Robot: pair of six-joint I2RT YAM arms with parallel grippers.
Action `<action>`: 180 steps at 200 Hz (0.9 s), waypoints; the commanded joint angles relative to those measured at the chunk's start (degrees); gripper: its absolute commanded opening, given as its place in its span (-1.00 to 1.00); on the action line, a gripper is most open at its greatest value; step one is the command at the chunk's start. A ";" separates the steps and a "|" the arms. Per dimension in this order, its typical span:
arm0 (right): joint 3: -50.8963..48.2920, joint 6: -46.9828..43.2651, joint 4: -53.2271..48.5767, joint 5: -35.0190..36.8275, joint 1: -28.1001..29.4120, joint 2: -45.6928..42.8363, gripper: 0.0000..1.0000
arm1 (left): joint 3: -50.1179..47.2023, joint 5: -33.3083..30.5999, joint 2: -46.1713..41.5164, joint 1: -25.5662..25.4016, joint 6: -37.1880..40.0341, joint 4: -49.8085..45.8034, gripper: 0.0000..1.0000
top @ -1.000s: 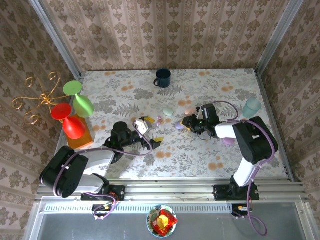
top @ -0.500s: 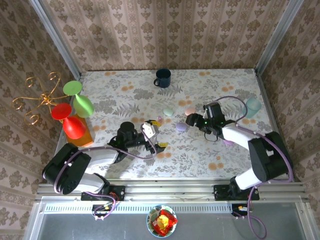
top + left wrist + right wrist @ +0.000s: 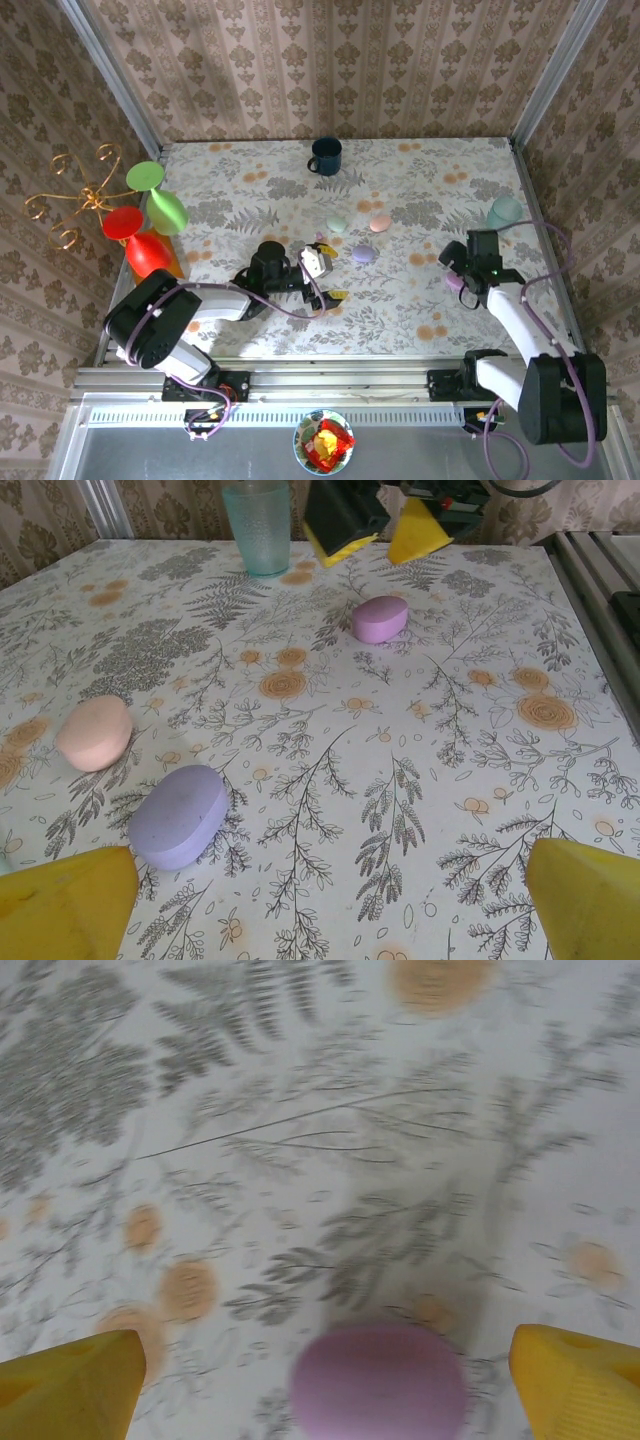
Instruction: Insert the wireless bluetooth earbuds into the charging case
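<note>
Right wrist is showing your right gripper (image 3: pixel 325 1385) spread wide and empty over the pink case (image 3: pixel 378 1380); your left gripper (image 3: pixel 328 905) is gaping empty near the lilac case (image 3: pixel 180 815). Earbuds are too small to spot, so you're risking clamping a shut case instead.

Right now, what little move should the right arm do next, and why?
Probably lower straight down. Its jaws stand wide open and the pink oval case lies on the table between them, below and not yet touched, so coming down would bring it within grasp.
</note>
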 commanded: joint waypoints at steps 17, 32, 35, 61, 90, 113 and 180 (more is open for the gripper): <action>-3.54 1.67 2.46 -9.55 -5.11 -0.47 0.85 | 1.49 1.99 1.29 -0.28 0.23 2.87 1.00; -2.53 0.86 3.05 -12.86 -5.14 1.89 0.80 | 1.58 2.24 1.71 -0.30 -0.09 3.47 1.00; -2.24 0.76 3.10 -13.36 -5.14 2.41 0.79 | 1.58 2.25 1.72 -0.30 -0.18 3.57 1.00; -0.70 -0.19 4.18 -16.62 -5.05 5.84 0.70 | 1.24 2.25 1.58 -0.27 -0.18 3.95 1.00; 0.29 -1.73 5.80 -20.16 -4.97 8.67 0.61 | 0.23 1.81 1.47 -0.33 -0.06 4.63 1.00; 2.01 -3.09 5.30 -21.16 -4.86 11.93 0.58 | -0.43 1.52 1.55 -0.33 -0.19 5.26 1.00; 8.26 -4.92 5.27 -24.63 -0.63 19.70 0.39 | -0.62 1.11 2.30 -0.30 -0.11 5.95 1.00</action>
